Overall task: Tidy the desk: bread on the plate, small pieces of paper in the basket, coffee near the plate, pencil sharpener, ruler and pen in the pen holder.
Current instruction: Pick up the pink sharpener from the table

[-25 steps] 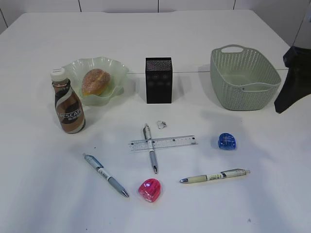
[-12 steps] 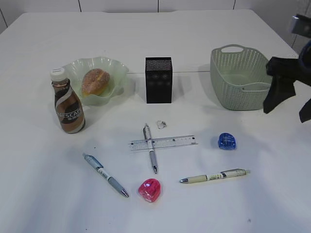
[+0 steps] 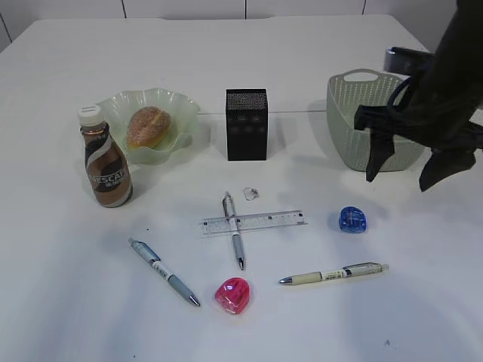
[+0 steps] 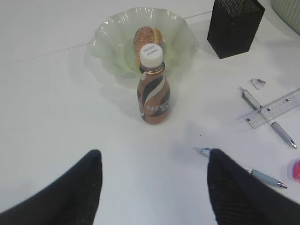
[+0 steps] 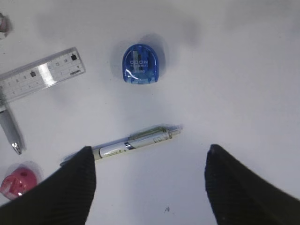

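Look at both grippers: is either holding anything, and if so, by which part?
Nothing is held. The right gripper hangs open in front of the basket, above the blue sharpener. The left gripper is open too, over bare desk short of the coffee.

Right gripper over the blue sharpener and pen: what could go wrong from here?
1. The right gripper is open above the blue sharpener and the cream pen; these lie close, so a descent may nudge the wrong one.
2. The basket stands right behind the arm; a swing could clip it.
3. The ruler lies across a grey pen; lifting either may drag the other.
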Robot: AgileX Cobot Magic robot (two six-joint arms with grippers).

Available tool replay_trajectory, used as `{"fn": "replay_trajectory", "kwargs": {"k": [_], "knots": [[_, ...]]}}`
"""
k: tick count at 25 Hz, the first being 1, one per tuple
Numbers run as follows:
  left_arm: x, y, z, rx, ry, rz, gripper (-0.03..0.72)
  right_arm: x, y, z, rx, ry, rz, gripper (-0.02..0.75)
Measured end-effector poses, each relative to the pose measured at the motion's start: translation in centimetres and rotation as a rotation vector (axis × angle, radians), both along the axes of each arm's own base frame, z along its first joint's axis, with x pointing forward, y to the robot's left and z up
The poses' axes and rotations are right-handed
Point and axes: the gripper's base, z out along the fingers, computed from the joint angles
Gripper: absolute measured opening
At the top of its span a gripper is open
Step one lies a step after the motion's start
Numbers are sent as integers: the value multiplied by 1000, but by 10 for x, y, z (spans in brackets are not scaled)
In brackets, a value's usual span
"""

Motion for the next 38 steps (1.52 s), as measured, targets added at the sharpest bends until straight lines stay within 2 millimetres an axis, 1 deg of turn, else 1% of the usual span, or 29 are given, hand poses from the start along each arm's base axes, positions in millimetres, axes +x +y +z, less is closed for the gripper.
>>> {"fn": "replay_trajectory", "kwargs": {"k": [2, 3, 4, 5, 8, 9, 10, 12, 16, 18, 19, 20, 25, 31, 35, 37, 38], "knots": [[0, 0, 0, 0, 2, 0, 496, 2, 0, -3, -1, 7, -2, 564], [0, 0, 0, 0, 2, 0, 496, 11, 2, -14, -8, 36, -13, 564], [0, 0, 0, 0, 2, 0, 496, 11, 2, -14, -8, 36, -13, 564], [0, 0, 0, 0, 2, 0, 496, 18, 3, -24, -10, 58, -22, 564], [0, 0, 0, 0, 2, 0, 496, 24, 4, -28, -11, 63, -26, 561], [0, 0, 0, 0, 2, 0, 496, 32, 5, -33, -11, 61, -26, 551], [0, 0, 0, 1, 3, 0, 496, 34, 5, -33, -11, 62, -26, 550], [0, 0, 0, 1, 3, 0, 496, 43, 7, -42, -14, 68, -27, 540], [0, 0, 0, 1, 3, 0, 496, 55, 9, -57, -19, 91, -27, 533], [0, 0, 0, 1, 3, 0, 496, 55, 9, -57, -19, 91, -27, 533], [0, 0, 0, 1, 3, 0, 496, 61, 11, -68, -24, 109, -23, 533], [0, 0, 0, 1, 3, 0, 496, 61, 11, -68, -24, 109, -23, 533], [0, 0, 0, 1, 3, 0, 496, 64, 15, -90, -34, 159, -17, 532], [0, 0, 0, 1, 3, 0, 496, 67, 16, -98, -33, 153, -17, 531], [0, 0, 0, 1, 3, 0, 496, 69, 16, -110, -38, 178, -17, 532], [0, 0, 0, 1, 3, 0, 496, 69, 16, -111, -39, 180, -17, 532], [0, 0, 0, 1, 3, 0, 496, 69, 16, -115, -40, 188, -17, 532]]}}
